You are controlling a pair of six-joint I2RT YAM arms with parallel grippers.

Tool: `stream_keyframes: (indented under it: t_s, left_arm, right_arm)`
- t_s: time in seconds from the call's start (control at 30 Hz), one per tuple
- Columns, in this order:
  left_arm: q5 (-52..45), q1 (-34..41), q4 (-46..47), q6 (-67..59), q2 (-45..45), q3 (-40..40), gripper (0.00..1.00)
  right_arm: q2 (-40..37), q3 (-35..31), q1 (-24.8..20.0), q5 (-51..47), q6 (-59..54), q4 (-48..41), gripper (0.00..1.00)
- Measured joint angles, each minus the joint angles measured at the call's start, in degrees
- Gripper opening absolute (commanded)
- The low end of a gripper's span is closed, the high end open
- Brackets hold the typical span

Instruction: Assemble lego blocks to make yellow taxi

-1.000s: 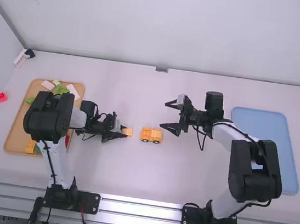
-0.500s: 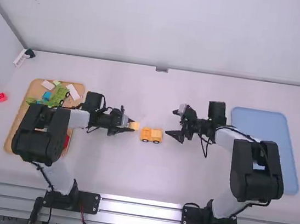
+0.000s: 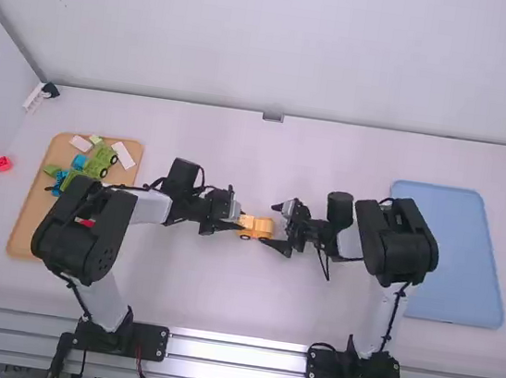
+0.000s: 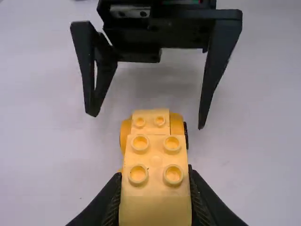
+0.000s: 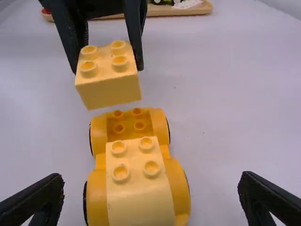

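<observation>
Left pincer (image 3: 234,227): moved right since the earlier frame, gripping a smooth pale-yellow brick (image 5: 113,89) just above the taxi body (image 5: 98,200).
Right pincer (image 3: 268,225): moved left, wide around the body's right end.
Blue tray (image 3: 456,244): smooth, round-cornered, towards the bench's (image 3: 183,292) right edge.
Wooden tray (image 3: 33,211): towards the left edge, with green pieces (image 3: 102,159).
Taxi body: mid-bench, glossy orange-yellow, rounded sides, studded pale brick (image 5: 136,183) on top.
Red block (image 3: 2,164): boxy, by the left edge.
</observation>
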State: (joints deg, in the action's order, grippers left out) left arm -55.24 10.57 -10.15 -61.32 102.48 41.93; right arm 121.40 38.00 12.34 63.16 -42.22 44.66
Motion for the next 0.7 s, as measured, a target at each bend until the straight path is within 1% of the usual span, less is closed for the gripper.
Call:
stream_keyframes:
  t_s: [0.03,0.1,0.27,0.33,0.43,0.47,0.53,0.57,0.6,0.67,0.7]
  left_arm:
    - [0.00,0.00,0.00,0.39,0.00,0.00,0.11]
    - [0.00,0.00,-0.04,0.68,0.07,0.00,0.12]
    - [-1.55,0.00,-4.11,2.36,2.71,0.00,0.14]
    - [-1.70,0.00,-4.59,3.32,3.65,0.00,0.15]
    - [-1.66,0.00,-4.52,3.96,3.82,0.00,0.14]
    - [-1.60,0.00,-4.46,4.22,3.80,0.00,0.14]
    - [-1.44,0.00,-3.98,4.50,3.80,0.00,0.13]
    - [-1.51,0.00,-4.13,4.59,3.82,0.00,0.13]
    - [-1.51,0.00,-4.15,4.57,3.82,0.00,0.13]
    - [-1.53,-0.02,-5.25,4.76,4.04,0.00,0.13]
    - [-1.51,0.00,-5.66,4.76,4.37,0.00,0.13]
  right_arm:
    - [0.85,1.03,0.17,0.79,-0.09,-1.14,0.99]
    - [1.79,2.67,0.61,1.73,-0.70,-3.26,0.99]
    - [2.23,7.10,1.81,2.08,-5.92,-15.28,0.99]
    - [2.23,7.96,2.27,2.05,-8.50,-17.79,0.99]
    - [2.23,8.61,2.64,1.62,-11.06,-19.21,1.00]
    - [2.23,8.74,2.73,1.31,-11.58,-19.26,0.97]
    - [2.23,8.98,3.06,0.79,-12.59,-19.26,0.95]
    - [2.23,9.16,3.30,0.35,-13.55,-19.21,0.85]
    - [2.23,9.20,3.43,0.20,-13.68,-19.19,0.82]
    - [2.23,9.29,4.13,-0.52,-14.95,-19.23,0.64]
    - [2.23,9.29,4.35,-0.61,-15.23,-19.21,0.59]
